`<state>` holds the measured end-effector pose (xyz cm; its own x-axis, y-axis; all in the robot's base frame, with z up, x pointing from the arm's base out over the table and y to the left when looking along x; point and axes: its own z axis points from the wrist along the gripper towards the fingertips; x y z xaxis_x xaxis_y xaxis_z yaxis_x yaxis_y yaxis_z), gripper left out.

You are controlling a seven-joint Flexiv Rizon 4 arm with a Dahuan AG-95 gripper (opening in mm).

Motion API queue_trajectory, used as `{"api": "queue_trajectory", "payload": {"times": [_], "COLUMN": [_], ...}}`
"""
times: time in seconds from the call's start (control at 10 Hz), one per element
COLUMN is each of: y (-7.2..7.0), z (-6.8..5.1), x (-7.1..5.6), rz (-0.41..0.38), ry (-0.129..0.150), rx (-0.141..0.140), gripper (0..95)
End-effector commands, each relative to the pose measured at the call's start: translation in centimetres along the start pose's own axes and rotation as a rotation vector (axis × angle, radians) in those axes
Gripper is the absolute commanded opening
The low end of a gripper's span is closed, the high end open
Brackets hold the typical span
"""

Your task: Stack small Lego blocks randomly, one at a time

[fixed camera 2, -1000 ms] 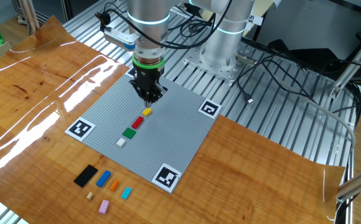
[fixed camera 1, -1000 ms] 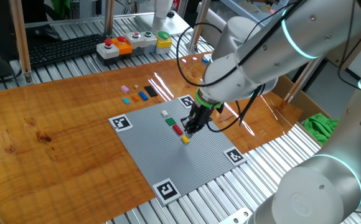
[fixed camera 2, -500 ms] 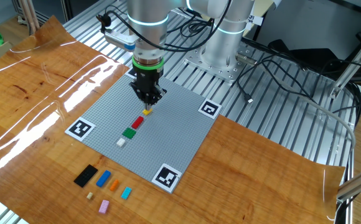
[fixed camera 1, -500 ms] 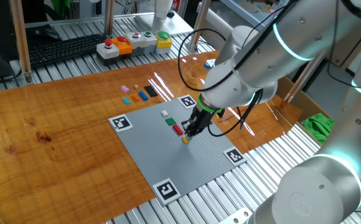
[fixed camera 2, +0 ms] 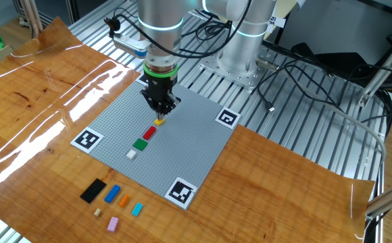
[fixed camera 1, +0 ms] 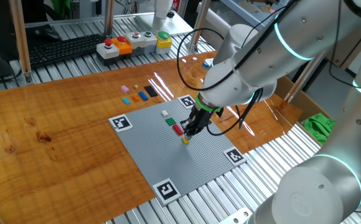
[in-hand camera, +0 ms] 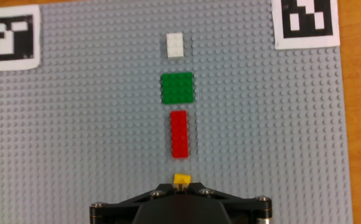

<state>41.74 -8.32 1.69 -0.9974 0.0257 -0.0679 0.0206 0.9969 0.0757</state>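
Note:
On the grey baseplate a row of small Lego blocks runs white, green, red, yellow. My gripper points straight down, shut, its tips right at the yellow block, which peeks out beyond them in the hand view; I cannot tell whether they touch it. Nothing is held between the fingers. Loose blocks lie on the wood beside the plate: black, blue, orange, cyan, pink.
Black-and-white marker tags sit at the baseplate's corners. A box of round push buttons and a keyboard stand at the far end of the table. A green cloth lies in a box off the table's edge.
The gripper was already at the yellow block and has hardly moved. It stayed shut. The blocks have not moved.

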Motion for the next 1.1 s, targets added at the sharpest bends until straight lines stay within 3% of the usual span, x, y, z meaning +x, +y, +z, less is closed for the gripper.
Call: {"api": "queue_trajectory", "payload": {"times": [0.1, 0.5, 0.6, 1.1], "y": [-0.15, 0.13, 0.09, 0.09], "z": [0.41, -0.58, -0.43, -0.43], "x": [-0.21, -0.43, -0.4, -0.41], "rz": [-0.007, 0.004, 0.007, 0.005], "ry": [-0.007, 0.026, 0.026, 0.022], "rx": [-0.002, 0.003, 0.003, 0.004], "gripper": [0.0, 0.0, 19.0, 19.0]}}
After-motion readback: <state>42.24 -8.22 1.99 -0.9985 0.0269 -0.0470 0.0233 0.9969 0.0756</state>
